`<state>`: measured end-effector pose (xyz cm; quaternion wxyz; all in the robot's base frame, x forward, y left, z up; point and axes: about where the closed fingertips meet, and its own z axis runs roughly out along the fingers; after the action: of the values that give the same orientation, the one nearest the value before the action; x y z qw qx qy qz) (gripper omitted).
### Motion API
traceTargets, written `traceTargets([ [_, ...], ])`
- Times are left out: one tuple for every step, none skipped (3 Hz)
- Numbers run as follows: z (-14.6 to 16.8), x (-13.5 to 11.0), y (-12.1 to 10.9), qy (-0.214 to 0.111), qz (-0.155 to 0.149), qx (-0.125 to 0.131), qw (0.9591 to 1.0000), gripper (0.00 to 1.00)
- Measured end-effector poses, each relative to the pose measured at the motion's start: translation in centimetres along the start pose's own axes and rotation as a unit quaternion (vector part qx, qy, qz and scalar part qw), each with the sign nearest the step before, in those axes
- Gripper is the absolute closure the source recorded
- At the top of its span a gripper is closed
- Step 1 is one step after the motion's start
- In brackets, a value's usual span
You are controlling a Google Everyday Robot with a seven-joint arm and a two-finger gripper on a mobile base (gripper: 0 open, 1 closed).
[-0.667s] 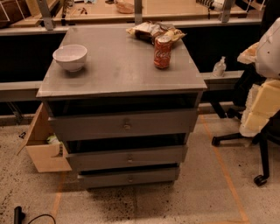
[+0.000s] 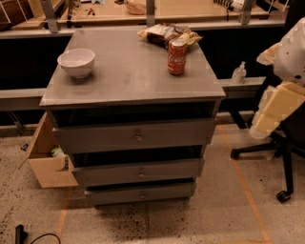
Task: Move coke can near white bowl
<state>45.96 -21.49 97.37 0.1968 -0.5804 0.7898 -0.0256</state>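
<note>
The red coke can (image 2: 177, 56) stands upright on the right rear part of the grey cabinet top (image 2: 128, 81). The white bowl (image 2: 76, 62) sits on the left side of the same top, well apart from the can. A white and cream part of my arm (image 2: 281, 86) hangs at the right edge of the view, beside the cabinet and higher than the can. My gripper itself is in view.
A brown and yellow snack bag (image 2: 167, 34) lies just behind the can. The cabinet has three drawers (image 2: 138, 138) slightly pulled out. A cardboard box (image 2: 47, 162) stands at its left, an office chair base (image 2: 281, 157) at the right, and a wooden bench (image 2: 143, 12) behind.
</note>
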Motion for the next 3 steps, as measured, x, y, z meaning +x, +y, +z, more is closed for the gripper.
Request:
traceTargets([
  [3.0, -0.6, -4.8, -0.100, 0.063, 0.027, 0.9927, 0.00],
  [5.3, -2.4, -10.5, -0.219, 0.099, 0.052, 0.9692, 0.00],
  [6.2, -5.7, -17.8, -0.333, 0.104, 0.096, 0.9322, 0.00],
])
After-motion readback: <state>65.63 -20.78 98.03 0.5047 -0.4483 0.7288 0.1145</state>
